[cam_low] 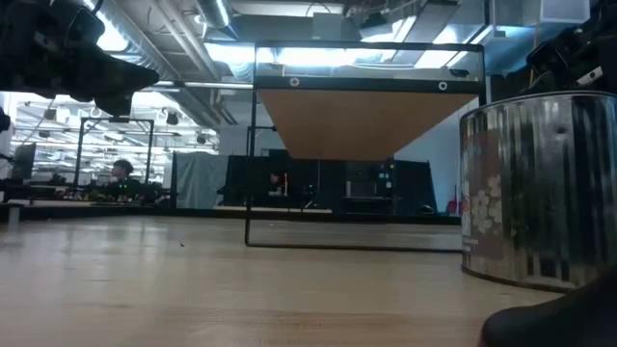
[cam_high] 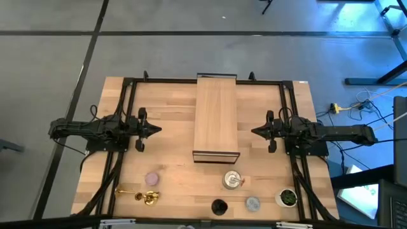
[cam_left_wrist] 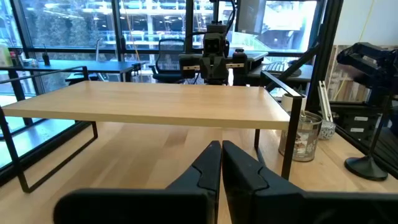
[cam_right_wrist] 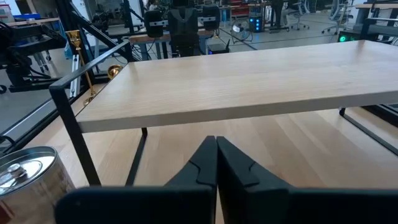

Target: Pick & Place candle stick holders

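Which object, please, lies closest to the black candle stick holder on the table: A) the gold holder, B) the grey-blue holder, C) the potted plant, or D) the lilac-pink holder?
B: in the high view the grey-blue holder sits just beside the black holder, nearer than any other option.

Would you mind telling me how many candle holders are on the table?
5 visible: lilac, gold, silver, black, grey-blue, all along the near edge. The gold may be two close together; I cannot tell.

Holders [cam_high: 232, 180] spread along table's near edge; gold one [cam_high: 145, 196] upright.
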Motion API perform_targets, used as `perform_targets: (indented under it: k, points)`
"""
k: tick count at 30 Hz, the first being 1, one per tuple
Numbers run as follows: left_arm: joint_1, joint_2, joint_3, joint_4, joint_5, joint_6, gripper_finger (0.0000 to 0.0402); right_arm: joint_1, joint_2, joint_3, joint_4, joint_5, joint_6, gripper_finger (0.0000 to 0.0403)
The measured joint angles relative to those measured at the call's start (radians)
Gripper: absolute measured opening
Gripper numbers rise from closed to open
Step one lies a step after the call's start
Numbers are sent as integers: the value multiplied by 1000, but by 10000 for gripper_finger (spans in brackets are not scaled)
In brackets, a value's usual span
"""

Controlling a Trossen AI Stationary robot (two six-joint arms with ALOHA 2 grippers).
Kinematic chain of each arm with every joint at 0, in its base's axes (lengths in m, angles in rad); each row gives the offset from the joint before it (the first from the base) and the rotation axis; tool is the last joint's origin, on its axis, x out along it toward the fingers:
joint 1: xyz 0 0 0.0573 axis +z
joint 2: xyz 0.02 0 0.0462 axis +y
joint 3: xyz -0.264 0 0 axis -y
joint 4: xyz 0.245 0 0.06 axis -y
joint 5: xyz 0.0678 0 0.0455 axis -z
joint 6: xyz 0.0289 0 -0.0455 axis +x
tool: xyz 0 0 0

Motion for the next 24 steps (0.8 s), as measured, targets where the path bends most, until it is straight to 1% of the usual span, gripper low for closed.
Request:
perform_targets:
  k: [24]
  points:
    - [0,0,0,0,0,0,10,0,0,0,8,1,-12,0]
